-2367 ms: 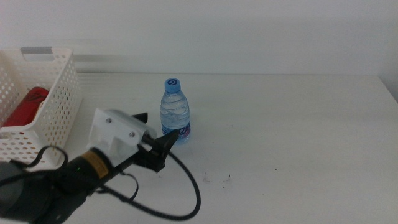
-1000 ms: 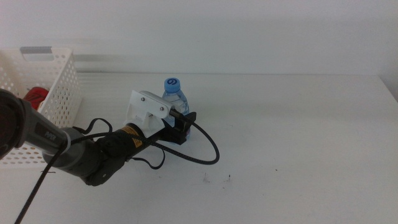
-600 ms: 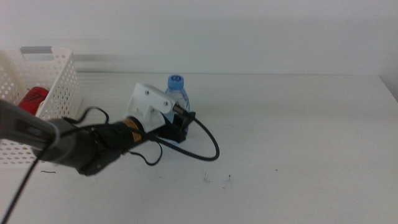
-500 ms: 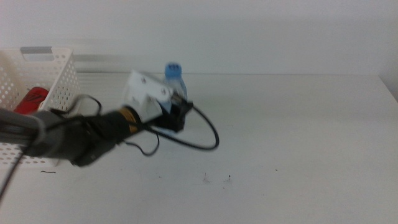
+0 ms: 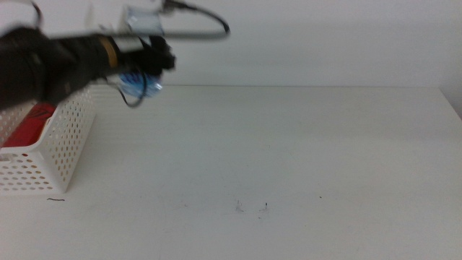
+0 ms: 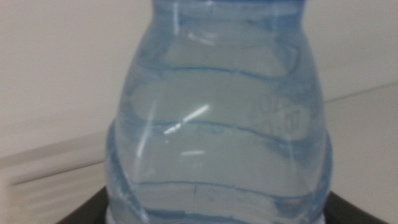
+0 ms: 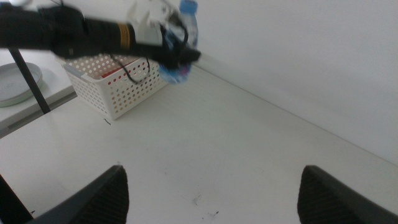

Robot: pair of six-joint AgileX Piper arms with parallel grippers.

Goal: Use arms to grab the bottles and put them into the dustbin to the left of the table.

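My left gripper (image 5: pixel 149 66) is shut on the clear water bottle (image 5: pixel 140 81), which hangs blurred in the air just right of the dustbin (image 5: pixel 68 137), a white perforated basket at the table's left edge. The left wrist view is filled by the bottle (image 6: pixel 217 118), with the dark jaws at its sides. A red soda can (image 5: pixel 32 123) lies inside the basket. The right wrist view shows the bottle (image 7: pixel 181 37) held by the left arm beside the far end of the dustbin (image 7: pixel 124 90). My right gripper (image 7: pixel 214 199) stands open, high over the table, holding nothing.
The white table (image 5: pixel 303 159) carries a few small dark specks (image 5: pixel 251 208) near its front middle. A white wall stands behind it. Past the basket, off the table's edge, a grey round dish (image 7: pixel 18 78) and a black pole (image 7: pixel 28 81) show.
The left gripper closed on the water bottle where it stood on the table, then lifted it and swung it up and left toward the basket. The bottle's spot is now bare.
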